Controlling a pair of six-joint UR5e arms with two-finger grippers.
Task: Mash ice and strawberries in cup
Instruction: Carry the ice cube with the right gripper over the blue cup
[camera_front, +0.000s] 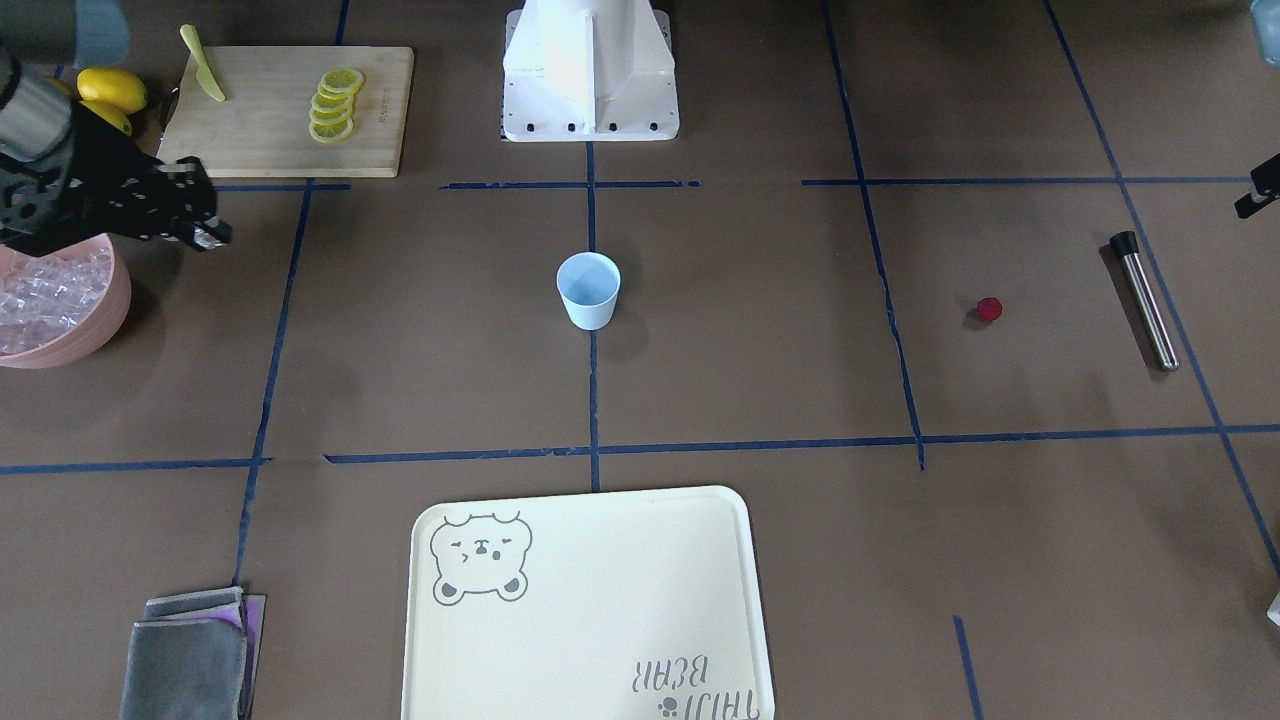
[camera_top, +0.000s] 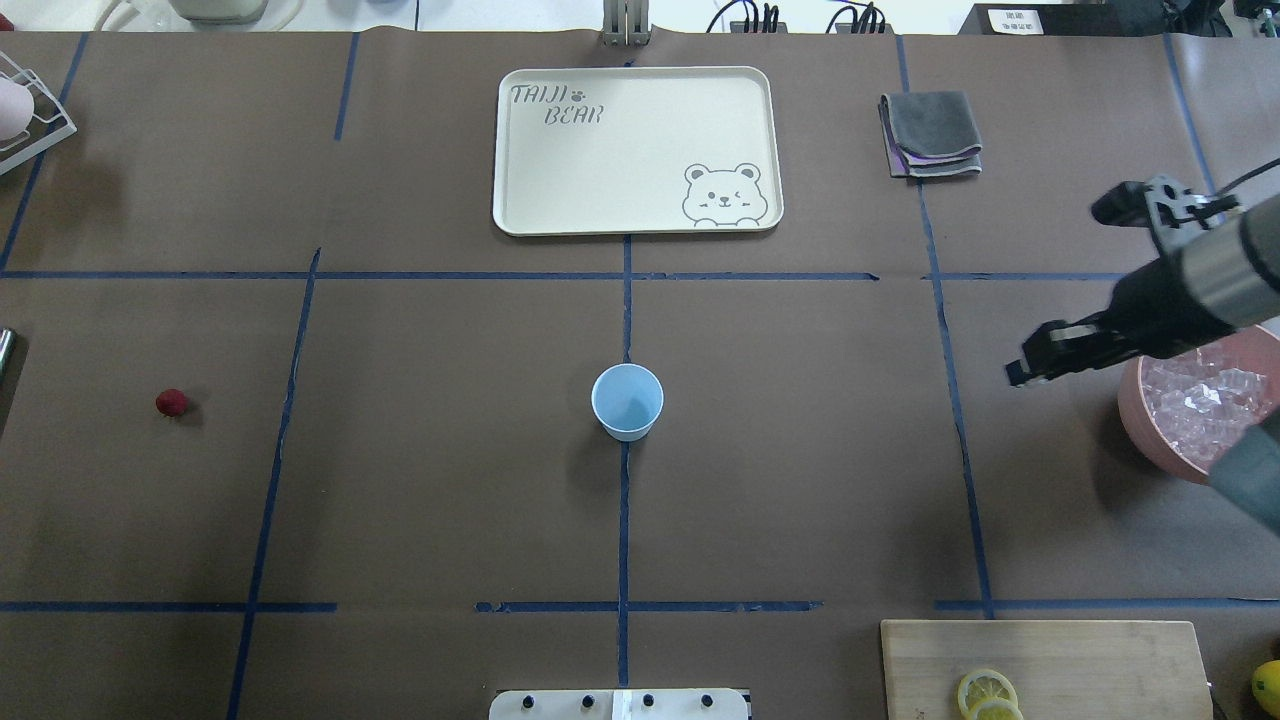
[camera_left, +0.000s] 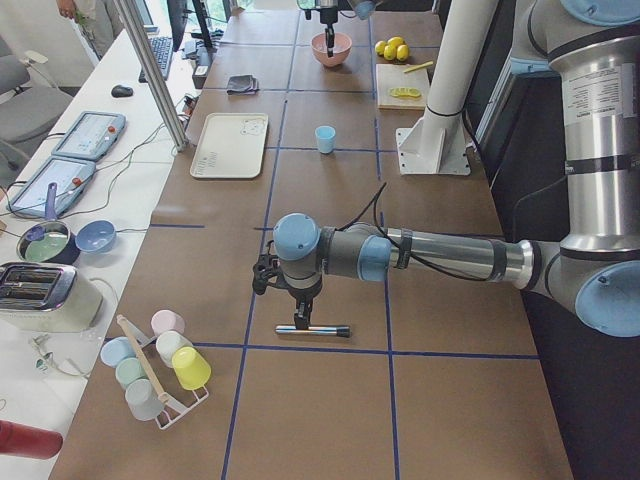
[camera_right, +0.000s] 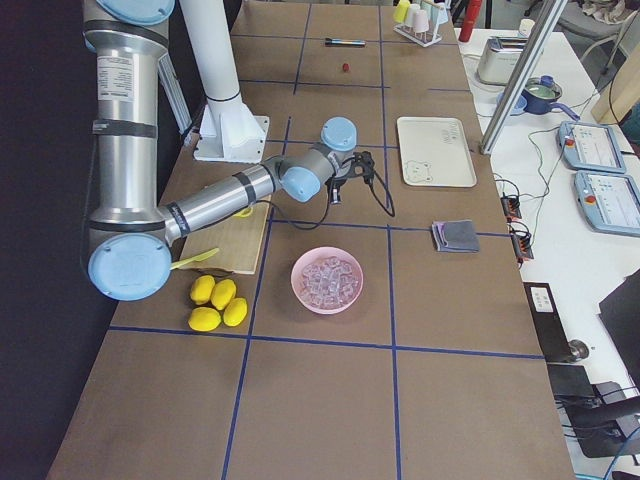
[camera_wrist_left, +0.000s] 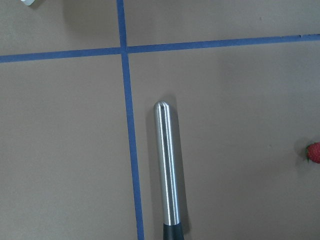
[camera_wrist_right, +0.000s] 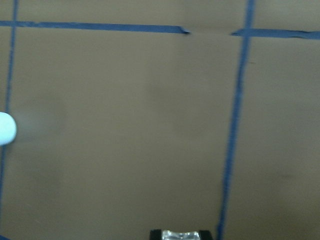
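stage: early | cup (camera_front: 588, 290) standing empty | right pincer (camera_front: 213, 238) clamping one ice cube (camera_wrist_right: 180, 234) near pink bowl (camera_front: 110, 320) | left pincer (camera_left: 302, 318) opening: cannot tell | strawberry (camera_front: 989, 309) lying on desk (camera_front: 750, 350) | mashing waiting

A robotics lab: tape-gridded table (camera_top: 800, 450), teach pendants (camera_left: 88, 133), loose cables (camera_top: 745, 17).

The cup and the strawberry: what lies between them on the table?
Only bare table and one blue tape line separate cup and strawberry, in the overhead view.
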